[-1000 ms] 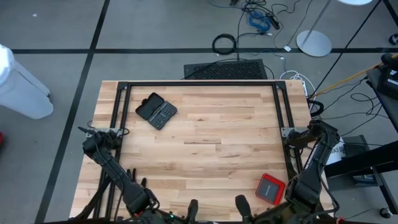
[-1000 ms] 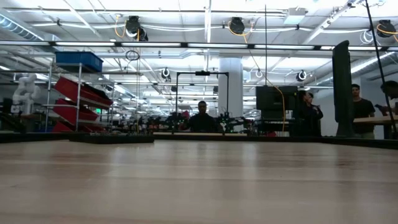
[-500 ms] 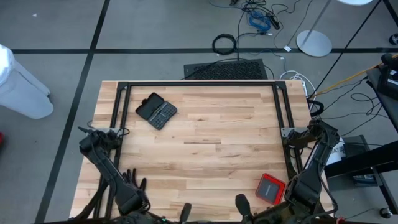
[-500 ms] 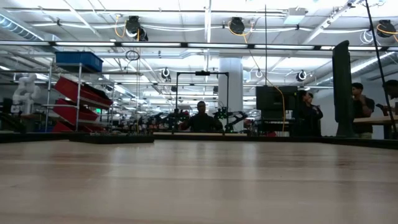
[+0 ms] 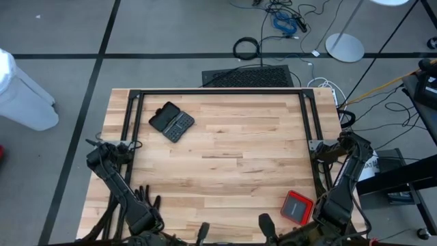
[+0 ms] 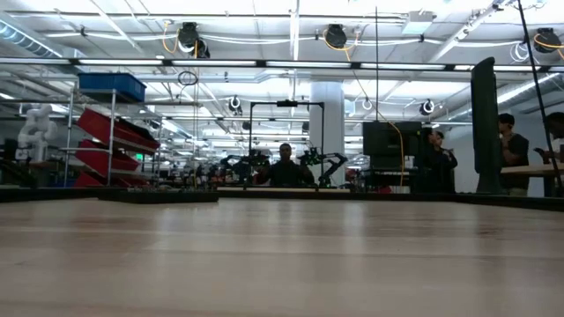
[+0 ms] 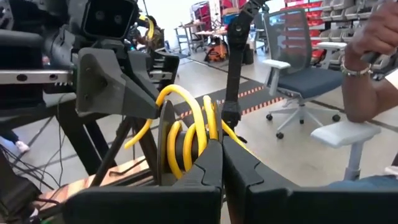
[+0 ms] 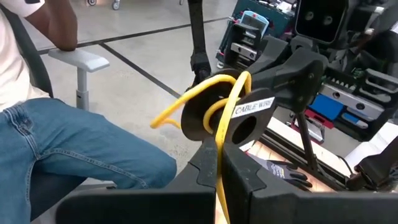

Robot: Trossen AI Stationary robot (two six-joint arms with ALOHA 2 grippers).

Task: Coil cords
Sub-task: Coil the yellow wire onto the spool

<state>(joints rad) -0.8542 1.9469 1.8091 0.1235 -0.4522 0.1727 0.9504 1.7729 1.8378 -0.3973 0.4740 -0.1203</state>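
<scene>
The yellow cord (image 8: 211, 87) is wound in a few loops around its black round part (image 8: 202, 115), which bears a white label. It hangs in the air between my two grippers, beyond the table's near edge and below the high view's bottom edge. My left gripper (image 7: 221, 142) is shut on the loops (image 7: 186, 118). My right gripper (image 8: 219, 146) is shut on a strand leading off the coil. In the high view only the two arms and the fingers' backs (image 5: 203, 232) (image 5: 265, 225) show, at the near edge. My left gripper pinches two or three yellow loops (image 7: 208, 127) between its two fingers, right beside the black round part (image 7: 166, 146). The fingers lie about level. The coil stands upright at their tips, lifted clear of the table. My right gripper pinches a single yellow strand (image 8: 219, 134) between its two fingers, just below the coil. The strand runs straight along the fingers from the black round part toward the wrist. The fingers slant slightly downward. The cord is clear of the table.
An open black case (image 5: 172, 121) lies at the table's far left and a red box (image 5: 298, 207) at its near right. A black frame (image 5: 218, 92) rings the table. A seated person (image 8: 56, 137) and an office chair (image 7: 298, 68) are close beyond the near edge.
My left gripper has shifted a little toward the table's left edge and rolled slightly about its own axis. It has stayed shut on the cord. My right gripper has kept still.
</scene>
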